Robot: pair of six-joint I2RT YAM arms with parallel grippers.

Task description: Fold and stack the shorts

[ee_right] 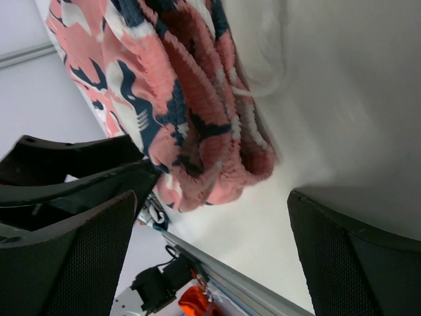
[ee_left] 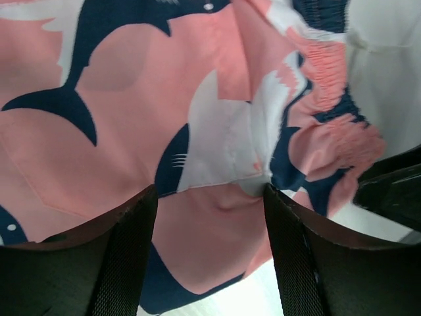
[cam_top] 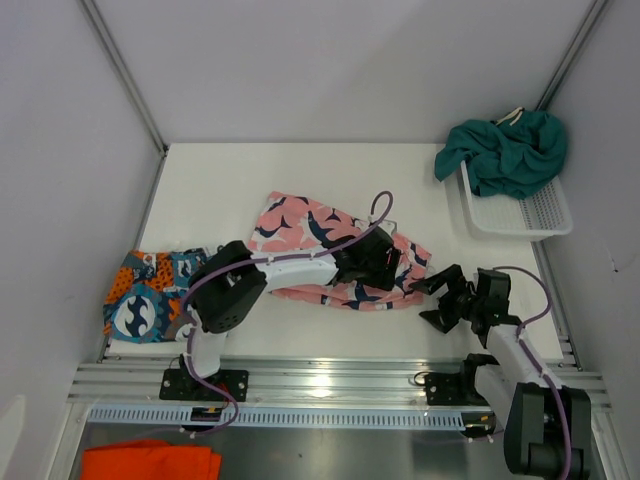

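The pink shark shorts (cam_top: 310,235) lie crumpled at the table's middle. My left gripper (cam_top: 372,260) is open and hovers low over their right part; in the left wrist view (ee_left: 209,197) pink fabric (ee_left: 131,131) fills the space under and between the spread fingers. My right gripper (cam_top: 432,303) is open just right of the shorts' bunched waistband (ee_right: 210,125), apart from it, and holds nothing (ee_right: 212,204). The graphic print shorts (cam_top: 148,295) lie folded at the left front edge. The teal shorts (cam_top: 508,150) are heaped on the white mesh basket (cam_top: 530,215).
The basket stands at the back right against the wall. An orange cloth (cam_top: 150,462) lies below the metal rail (cam_top: 330,385) at the near edge. Grey walls close the table on three sides.
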